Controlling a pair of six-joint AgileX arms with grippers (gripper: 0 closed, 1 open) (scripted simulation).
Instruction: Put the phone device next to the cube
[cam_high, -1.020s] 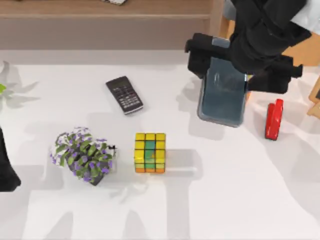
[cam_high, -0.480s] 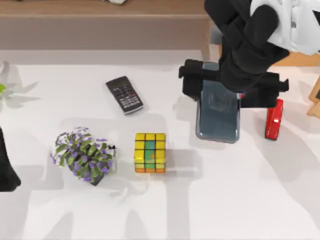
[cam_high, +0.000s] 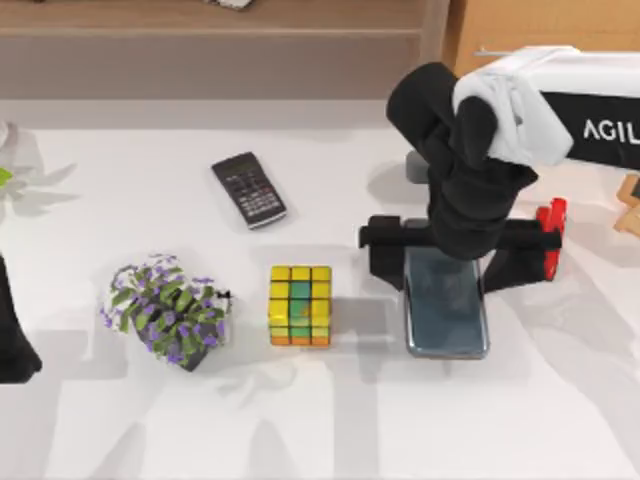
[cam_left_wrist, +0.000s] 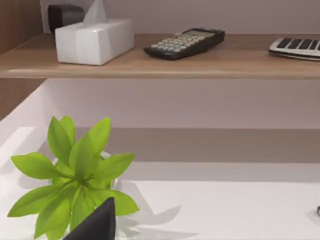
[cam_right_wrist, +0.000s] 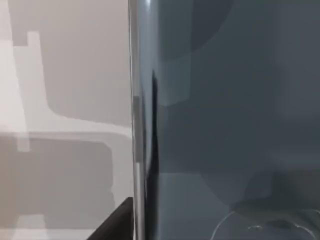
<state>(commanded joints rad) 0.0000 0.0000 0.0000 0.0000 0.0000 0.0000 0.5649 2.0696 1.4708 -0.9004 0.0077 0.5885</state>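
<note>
While the left arm (cam_high: 15, 330) is parked at the table's left edge, the phone (cam_high: 446, 318) is gripped at its far end by the right gripper (cam_high: 452, 262), whose fingers are closed on its sides. Just left of the gripper, the cube (cam_high: 300, 305) is seen, apart from the phone.

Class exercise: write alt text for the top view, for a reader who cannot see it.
The right gripper holds the phone device just right of the cube, a gap between them, on a white table. A purple-flowered plant sits left of the cube, a black calculator behind it, a red object at right; the left arm is at the left edge.
</note>
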